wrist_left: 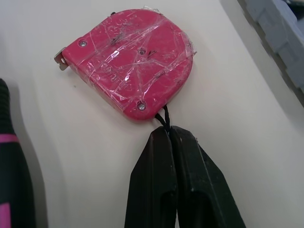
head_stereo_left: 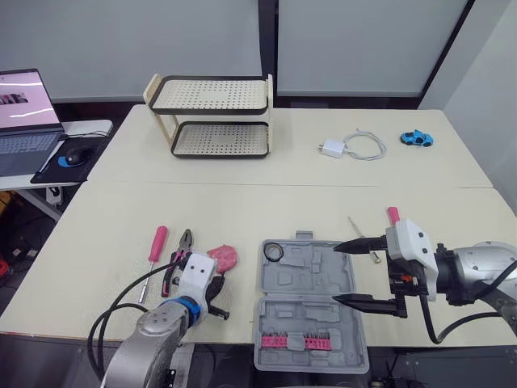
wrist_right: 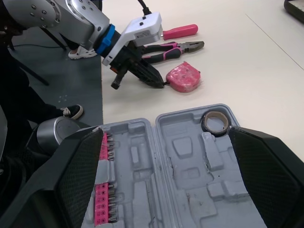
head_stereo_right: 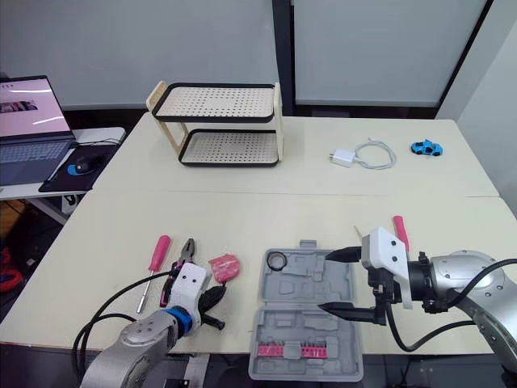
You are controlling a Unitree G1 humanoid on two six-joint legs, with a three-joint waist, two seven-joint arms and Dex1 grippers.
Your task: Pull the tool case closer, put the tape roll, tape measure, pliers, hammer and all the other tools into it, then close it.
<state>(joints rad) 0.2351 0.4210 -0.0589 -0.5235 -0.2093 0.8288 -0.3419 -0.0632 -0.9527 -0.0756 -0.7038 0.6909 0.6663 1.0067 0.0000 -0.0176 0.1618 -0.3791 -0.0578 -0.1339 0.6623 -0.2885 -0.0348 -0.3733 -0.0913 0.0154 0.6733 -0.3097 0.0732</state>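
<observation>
Roughly, pliers nose pointing away, near tape measure

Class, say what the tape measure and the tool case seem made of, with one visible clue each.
Tape measure: pink hard plastic, likely; glossy shell with screws, under wrinkled clear tape. Tool case: grey moulded plastic, matte; shaped recesses.

1. Bright, even light falls from overhead. The table reads pale all across, with no hard-edged shadow anywhere.
2. The rack and the tool case throw only thin, soft shadows at their edges.
3. In the left wrist view, clear wrap on the tape measure catches white glints, and a faint shadow lies under its rim.
4. The laptop screen glows, washed pale.
5. In the right wrist view, the floor lies dim.
</observation>
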